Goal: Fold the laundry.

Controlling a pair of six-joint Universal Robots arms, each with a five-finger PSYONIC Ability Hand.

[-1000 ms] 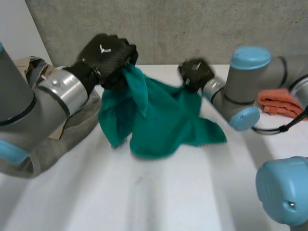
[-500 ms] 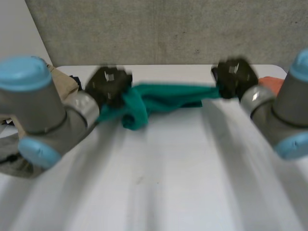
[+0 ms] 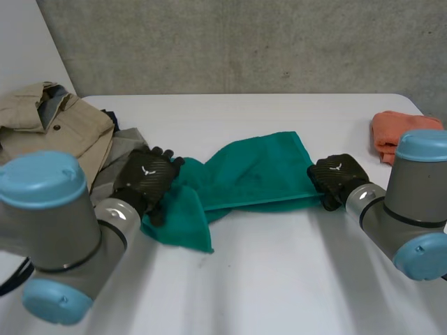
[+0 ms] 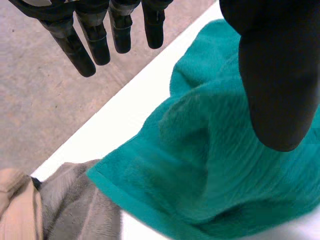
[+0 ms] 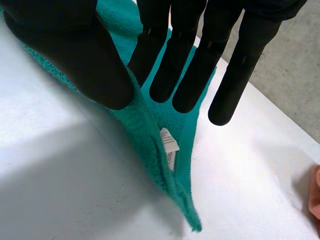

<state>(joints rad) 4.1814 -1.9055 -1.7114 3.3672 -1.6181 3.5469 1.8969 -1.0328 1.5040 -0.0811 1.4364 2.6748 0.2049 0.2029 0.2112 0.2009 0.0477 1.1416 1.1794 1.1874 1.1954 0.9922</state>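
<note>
- Pinches right corner of green towel point(image 3: 255, 174) in right hand point(image 3: 336, 176)
- Holds left hand point(image 3: 143, 178) above bunched left end, fingers straight, apart
- Lies flat, long axis left to right

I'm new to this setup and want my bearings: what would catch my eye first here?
A green towel lies stretched across the middle of the white table, the left hand open above its left end and the right hand pinching its right corner. A heap of beige and grey clothes sits at the table's far left, an orange cloth at its far right.
</note>
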